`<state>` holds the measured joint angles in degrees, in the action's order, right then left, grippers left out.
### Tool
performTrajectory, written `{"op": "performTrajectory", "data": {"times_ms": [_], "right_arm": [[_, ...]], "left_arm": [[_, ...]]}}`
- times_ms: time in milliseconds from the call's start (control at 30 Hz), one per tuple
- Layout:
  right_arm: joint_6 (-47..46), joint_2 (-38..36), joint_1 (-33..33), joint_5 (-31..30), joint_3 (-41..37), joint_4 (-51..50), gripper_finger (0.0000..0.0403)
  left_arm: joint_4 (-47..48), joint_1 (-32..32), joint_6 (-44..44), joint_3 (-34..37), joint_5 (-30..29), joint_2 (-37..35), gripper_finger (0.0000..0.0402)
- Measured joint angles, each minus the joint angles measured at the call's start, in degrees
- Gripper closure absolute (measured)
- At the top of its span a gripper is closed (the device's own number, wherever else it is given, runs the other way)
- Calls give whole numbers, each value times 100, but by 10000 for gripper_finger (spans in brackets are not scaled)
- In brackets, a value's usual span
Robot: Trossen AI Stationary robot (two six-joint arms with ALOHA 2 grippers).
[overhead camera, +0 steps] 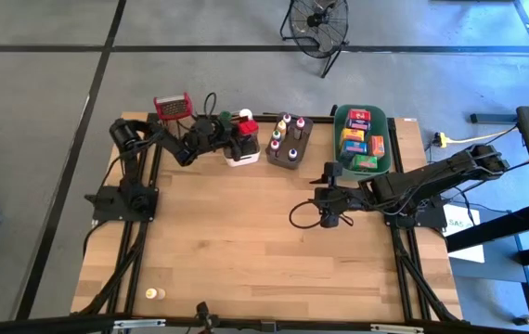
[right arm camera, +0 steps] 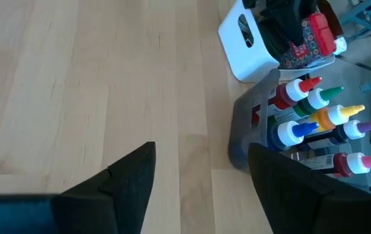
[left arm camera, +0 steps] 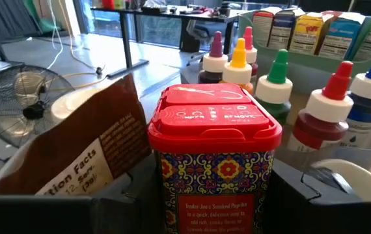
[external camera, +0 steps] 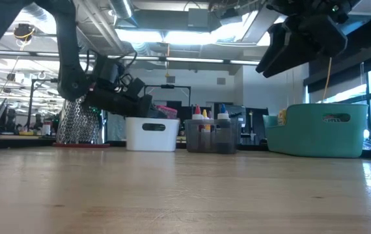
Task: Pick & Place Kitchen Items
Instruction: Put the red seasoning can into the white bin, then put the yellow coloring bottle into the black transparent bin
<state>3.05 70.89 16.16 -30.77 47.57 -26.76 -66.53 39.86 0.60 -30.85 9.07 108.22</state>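
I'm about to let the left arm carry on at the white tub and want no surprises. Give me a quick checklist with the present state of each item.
1. Left gripper is at the white tub: ok.
2. Red-lidded paprika tin sits between its fingers: ok; firm grip: cannot tell.
3. Tin upright: ok.
4. Brown packet leans close beside the tin and may snag: not ok.
5. Right gripper is open, empty, above bare table, away from the tub: ok.
6. Grey tub of dropper bottles stands right next to the white tub, little room: not ok.
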Motion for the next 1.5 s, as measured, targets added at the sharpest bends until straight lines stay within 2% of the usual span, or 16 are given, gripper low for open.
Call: {"op": "performTrajectory", "data": {"times_ms": [367,1133,1500], "right_arm": [[40,0,0,145,0,-41,157],[39,0,0,149,0,-46,157],[39,0,0,153,0,-46,157]], "left_arm": [[97,0,326,15,427,36,196],[70,0,722,22,399,33,124],[-87,-97,534,44,421,-428,124]]}}
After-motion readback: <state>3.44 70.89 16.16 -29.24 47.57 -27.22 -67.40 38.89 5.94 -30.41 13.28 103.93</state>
